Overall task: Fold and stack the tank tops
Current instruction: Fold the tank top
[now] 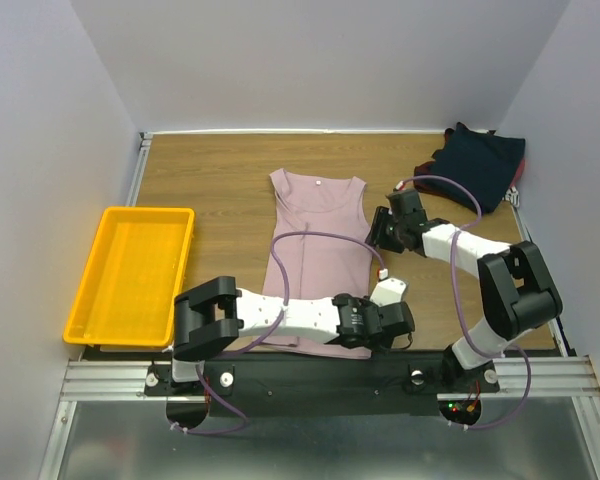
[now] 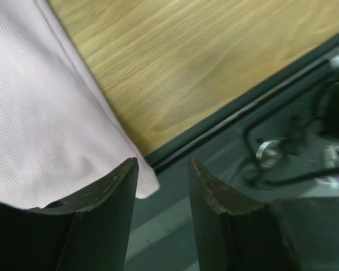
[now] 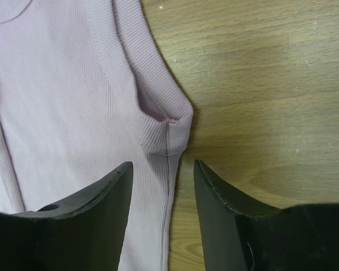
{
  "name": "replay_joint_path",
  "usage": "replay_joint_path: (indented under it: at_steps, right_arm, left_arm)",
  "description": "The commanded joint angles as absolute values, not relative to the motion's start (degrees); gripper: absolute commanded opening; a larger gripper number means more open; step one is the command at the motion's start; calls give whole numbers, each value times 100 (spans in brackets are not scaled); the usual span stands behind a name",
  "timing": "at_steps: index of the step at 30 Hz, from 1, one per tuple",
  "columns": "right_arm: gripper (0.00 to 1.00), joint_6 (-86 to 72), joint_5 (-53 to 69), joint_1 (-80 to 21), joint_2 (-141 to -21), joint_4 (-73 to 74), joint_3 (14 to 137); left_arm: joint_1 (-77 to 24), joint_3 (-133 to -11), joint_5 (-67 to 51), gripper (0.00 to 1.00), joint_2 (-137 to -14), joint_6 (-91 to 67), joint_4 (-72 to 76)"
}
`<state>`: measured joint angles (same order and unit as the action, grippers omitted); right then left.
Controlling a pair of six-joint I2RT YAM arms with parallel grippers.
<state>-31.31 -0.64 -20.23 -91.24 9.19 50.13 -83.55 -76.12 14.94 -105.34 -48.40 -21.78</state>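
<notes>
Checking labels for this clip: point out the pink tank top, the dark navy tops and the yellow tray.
pink tank top [image 1: 320, 215]: top view, chest panel below the neckline.
dark navy tops [image 1: 475, 165]: top view, middle of the heap.
yellow tray [image 1: 130, 275]: top view, its bare floor.

Top view: even, diffuse light from above, no glare. Soft shadows lie under the arms on the table [image 1: 210, 180]. The navy tops [image 1: 477, 165] read near-black with little fold detail. Left wrist: wood grain smeared and soft, rail area at the right out of focus, left fingers [image 2: 99, 226] underexposed. Right wrist is sharper: ribbing on the pink tank top [image 3: 62, 101] is crisp, with a thin shadow along its armhole edge. The right fingers [image 3: 79, 226] are dark silhouettes.
</notes>
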Motion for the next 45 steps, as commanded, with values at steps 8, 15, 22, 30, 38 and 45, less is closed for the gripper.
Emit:
replay_joint_path:
  at_steps: [8, 15, 22, 30, 38, 45]
  right_arm:
    - [45, -3094, -255, -1995, -9659, 510, 5186]
    - [36, -3120, -255, -1995, -9677, 448, 5221]
    - [20, -3155, -272, -1995, -9659, 448, 5282]
    - [10, -3199, -264, -1995, -9677, 448, 5379]
    - [4, -3252, -290, -1995, -9607, 448, 5449]
    - [3, -3234, -369, -1995, -9475, 457, 5449]
  left_arm:
    - [-8411, -7629, 1547, 52, -10661, -4922, -2364]
    - [-8508, -7787, 1573, 51, -10845, -4887, -2610]
    - [-8622, -7892, 1617, 47, -11039, -4939, -2751]
    - [-8657, -7831, 1793, 16, -10907, -5054, -2821]
    - [-8657, -7576, 1925, 0, -10494, -5089, -2672]
    - [-8587, -7331, 1907, 0, -10108, -5194, -2497]
